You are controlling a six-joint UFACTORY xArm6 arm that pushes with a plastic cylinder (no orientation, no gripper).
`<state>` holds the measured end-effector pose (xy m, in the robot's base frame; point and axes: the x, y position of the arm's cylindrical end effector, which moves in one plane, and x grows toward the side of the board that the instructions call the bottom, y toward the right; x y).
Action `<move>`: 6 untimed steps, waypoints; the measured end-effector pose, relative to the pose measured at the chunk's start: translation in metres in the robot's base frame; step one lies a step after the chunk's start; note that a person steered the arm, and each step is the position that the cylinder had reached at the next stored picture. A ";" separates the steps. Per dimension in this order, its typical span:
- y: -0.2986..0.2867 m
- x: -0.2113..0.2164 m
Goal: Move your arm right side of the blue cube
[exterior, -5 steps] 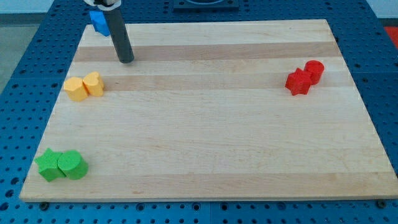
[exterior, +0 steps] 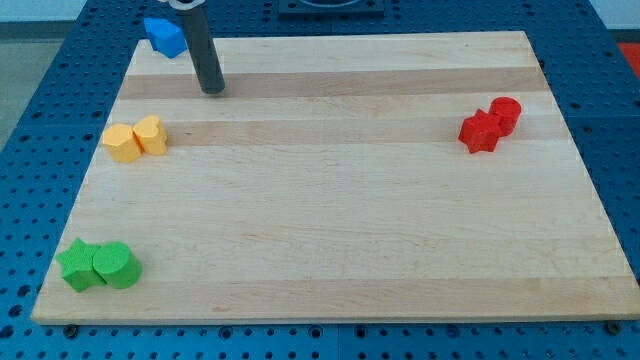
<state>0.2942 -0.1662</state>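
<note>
The blue cube [exterior: 164, 36] sits at the board's top-left corner, near the view's top left. My tip [exterior: 212, 89] rests on the wooden board [exterior: 330, 180], to the right of and a little below the blue cube, about a block's width clear of it. The dark rod rises from the tip toward the view's top, just right of the cube.
Two yellow blocks [exterior: 135, 138] sit together at the left edge. Two green blocks [exterior: 98, 265] sit at the bottom-left corner. Two red blocks [exterior: 490, 124] sit at the right side. Blue perforated table surrounds the board.
My tip has moved slightly right and up the view, uncovering more of the blue cube. No block has moved.
</note>
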 end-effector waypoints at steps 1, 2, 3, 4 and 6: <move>0.004 -0.032; 0.004 -0.063; 0.005 -0.093; 0.005 -0.103; -0.007 -0.102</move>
